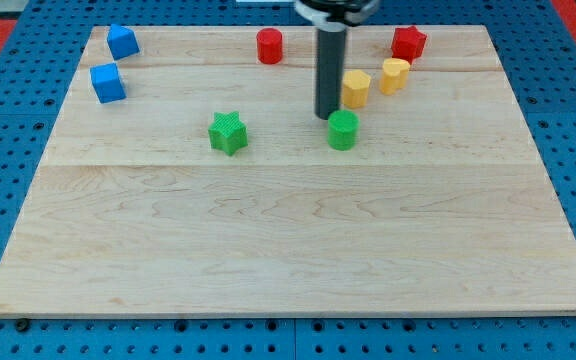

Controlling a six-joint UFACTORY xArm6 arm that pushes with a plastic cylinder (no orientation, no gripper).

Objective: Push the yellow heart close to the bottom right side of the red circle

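Wooden board (288, 250); tip (327, 117) beside green cylinder (343, 130).

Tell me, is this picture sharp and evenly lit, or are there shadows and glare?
Camera view: light is even and soft, no glare on the wooden board; blocks cast only faint shadows; the rod's top is cut off by the frame, my tip beside the green circle looks slightly soft.
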